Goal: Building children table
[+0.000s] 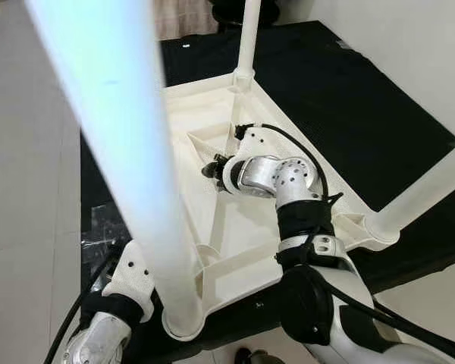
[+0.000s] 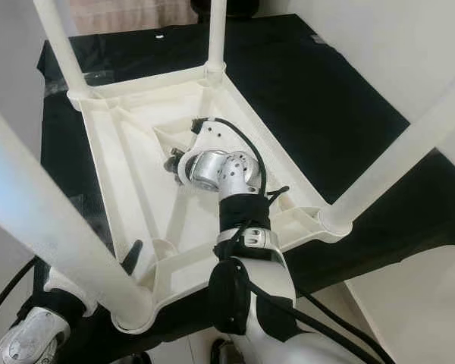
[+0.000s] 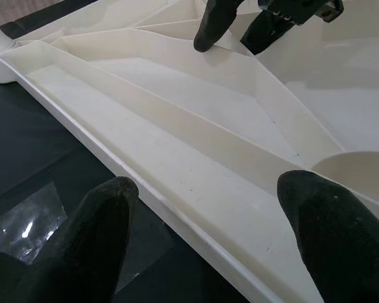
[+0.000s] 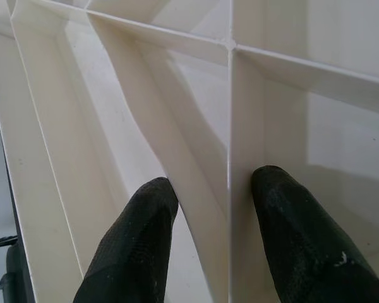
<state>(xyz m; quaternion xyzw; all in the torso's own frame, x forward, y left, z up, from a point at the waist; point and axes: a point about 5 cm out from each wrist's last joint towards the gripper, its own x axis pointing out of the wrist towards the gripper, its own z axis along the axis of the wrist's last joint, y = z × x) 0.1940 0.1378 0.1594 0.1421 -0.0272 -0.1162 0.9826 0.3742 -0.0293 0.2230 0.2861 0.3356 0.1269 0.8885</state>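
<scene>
A white plastic children's table (image 2: 136,174) lies upside down on a black mat, its ribbed underside facing up. Several white legs stand up from its corners, one close to the camera (image 2: 49,227) and one at the right (image 2: 394,152). My right gripper (image 2: 169,165) reaches into the middle of the underside. It is open, its fingers (image 4: 145,214) straddling a thin rib (image 4: 229,126) without clamping it. By the near left corner, my left gripper (image 3: 202,189) is open over the table's rim (image 3: 177,183), holding nothing.
The black mat (image 1: 364,114) spreads beyond the table to the right and far side. A clear plastic wrapper (image 1: 98,227) lies on it at the left. Pale floor (image 1: 23,152) surrounds the mat, and a white wall (image 2: 409,45) stands at the right.
</scene>
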